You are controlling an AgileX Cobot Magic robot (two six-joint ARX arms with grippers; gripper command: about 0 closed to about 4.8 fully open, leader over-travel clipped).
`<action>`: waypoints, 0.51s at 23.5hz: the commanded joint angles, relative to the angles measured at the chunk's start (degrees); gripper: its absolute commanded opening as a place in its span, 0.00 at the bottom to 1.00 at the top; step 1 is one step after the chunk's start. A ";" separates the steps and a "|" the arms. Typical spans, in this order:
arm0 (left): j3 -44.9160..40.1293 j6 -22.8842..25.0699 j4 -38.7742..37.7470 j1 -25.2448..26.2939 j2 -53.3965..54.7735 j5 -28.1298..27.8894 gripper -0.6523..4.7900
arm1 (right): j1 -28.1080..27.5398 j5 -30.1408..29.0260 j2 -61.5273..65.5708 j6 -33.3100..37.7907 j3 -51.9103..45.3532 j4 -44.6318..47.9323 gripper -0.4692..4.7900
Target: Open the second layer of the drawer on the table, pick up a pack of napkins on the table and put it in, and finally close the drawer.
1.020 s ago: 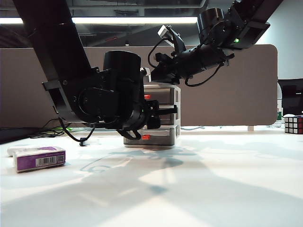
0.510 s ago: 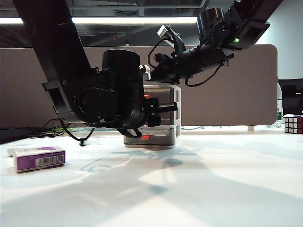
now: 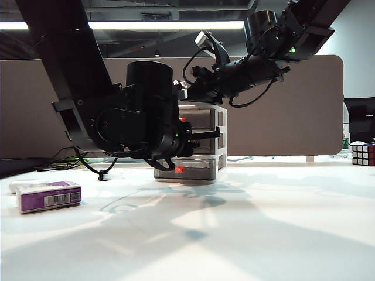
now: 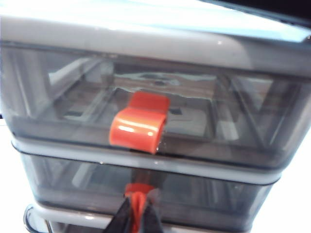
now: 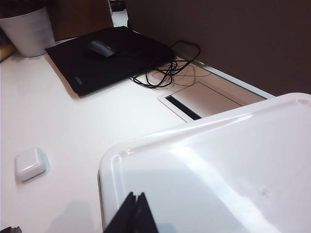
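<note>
The drawer [image 3: 205, 149] stands at the back middle of the table [image 3: 263, 234]. In the left wrist view its top drawer carries a red tab [image 4: 140, 127]. Below it, the second layer [image 4: 204, 196] shows its own red tab [image 4: 138, 194], and my left gripper [image 4: 138, 203] is shut on that tab. From outside, the left gripper [image 3: 186, 139] sits against the drawer's front and hides the middle tab. My right gripper [image 5: 136, 197] is shut, its tips resting on the drawer's white top [image 5: 218, 170]. The purple pack of napkins [image 3: 48, 195] lies at the left.
A white oblong object [image 3: 16, 186] lies just behind the pack. A Rubik's cube [image 3: 363, 154] sits at the far right edge. A grey partition [image 3: 281, 117] runs behind the table. Beyond the drawer lie a black pad with a mouse [image 5: 102, 47], cables [image 5: 165, 73] and a small white case [image 5: 30, 163].
The left gripper's jaws have closed on the middle drawer's red tab. The drawer unit has shifted very slightly to the right. The right arm has not moved.
</note>
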 commanded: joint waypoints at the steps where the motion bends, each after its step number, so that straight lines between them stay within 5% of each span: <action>1: -0.28 0.72 0.85 -0.26 -0.22 -0.22 0.11 | 0.11 0.04 0.26 0.24 -0.33 -3.61 0.08; 12: -10.29 1.29 13.18 -0.61 -1.57 -1.40 0.11 | 2.93 -3.89 -0.81 -1.57 -0.39 -6.60 0.08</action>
